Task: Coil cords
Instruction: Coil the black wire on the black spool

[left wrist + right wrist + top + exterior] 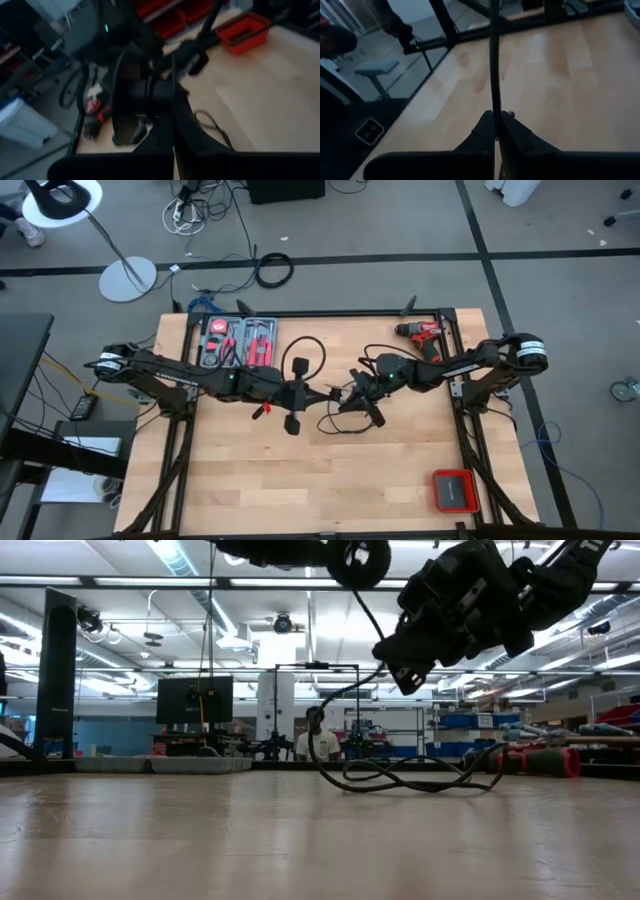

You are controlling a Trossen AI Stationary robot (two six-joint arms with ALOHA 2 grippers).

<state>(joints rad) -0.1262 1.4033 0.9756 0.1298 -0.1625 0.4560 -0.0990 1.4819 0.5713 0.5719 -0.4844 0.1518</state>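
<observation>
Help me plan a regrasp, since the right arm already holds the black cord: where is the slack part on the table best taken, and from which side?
Probably on the cord where its loops arch just off the table, coming straight down from above, fingers across the strand. It lies low and thin; a sideways approach would likely push it.

Red drill (424,332) at far right table edge, red-and-grey tool tray (238,342) far left, red case (455,490) near right corner

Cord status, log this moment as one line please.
left gripper: shut on rim of black spool | right gripper: shut on cord | cord: partly lifted, rest looped on table
</observation>
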